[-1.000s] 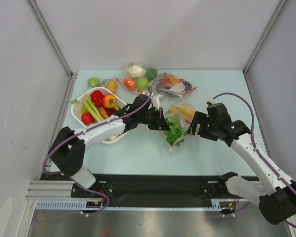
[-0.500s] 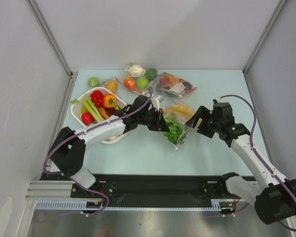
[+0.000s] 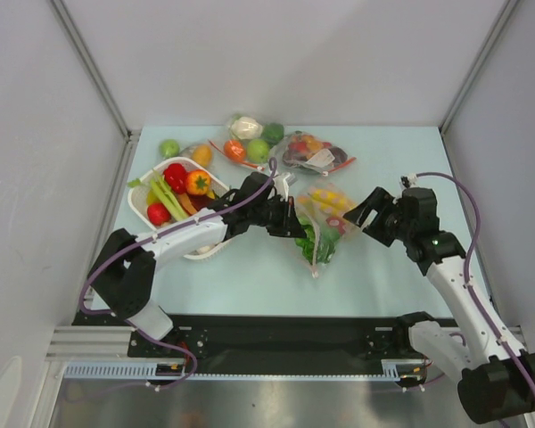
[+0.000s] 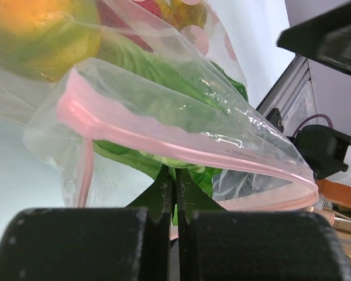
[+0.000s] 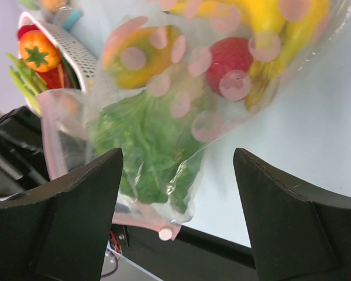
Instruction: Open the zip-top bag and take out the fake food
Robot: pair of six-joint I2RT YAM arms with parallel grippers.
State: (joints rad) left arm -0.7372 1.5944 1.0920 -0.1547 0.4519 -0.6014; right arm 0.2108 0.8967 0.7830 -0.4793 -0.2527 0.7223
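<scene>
The pale blue table [image 3: 250, 267] carried a white basket [image 3: 135, 203] at its left and, right of centre, the zip-top bag [image 3: 328, 221], its pink-stripped mouth gaping toward the near edge. The left gripper [image 3: 296, 225] was clenched on the lettuce in the bag's mouth, fingers pressed together. The right gripper [image 3: 360, 214] hung just right of the bag, jaws spread wide, holding nothing. Inside sat the fake food [image 3: 319, 234]: lettuce [image 5: 143, 140] nearest the mouth, a banana bunch [image 5: 281, 29], an orange-yellow fruit [image 5: 137, 55], a small red piece [image 5: 231, 58].

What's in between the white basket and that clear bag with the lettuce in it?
The robot's left arm spans that stretch, its left gripper pinching the lettuce in the zip-top bag's mouth; the top view shows it.
</scene>
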